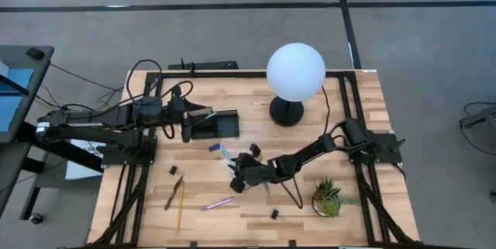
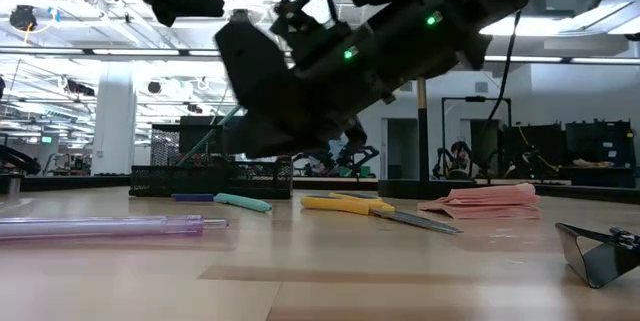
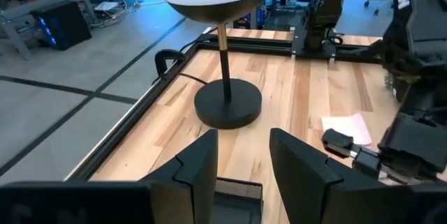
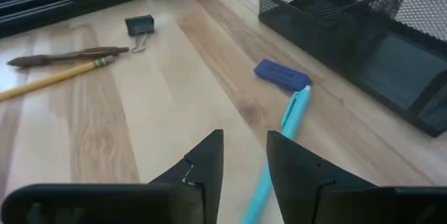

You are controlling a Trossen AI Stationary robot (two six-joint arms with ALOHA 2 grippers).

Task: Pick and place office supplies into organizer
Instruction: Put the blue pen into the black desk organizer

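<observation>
Organizer (image 1: pixel 215 125) beside lamp (image 1: pixel 294 74)

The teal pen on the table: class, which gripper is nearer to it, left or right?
Right. The right gripper hovers just over the teal pen, which runs between its jaws, not yet gripped. The left gripper is farther off, above the organizer.
</observation>
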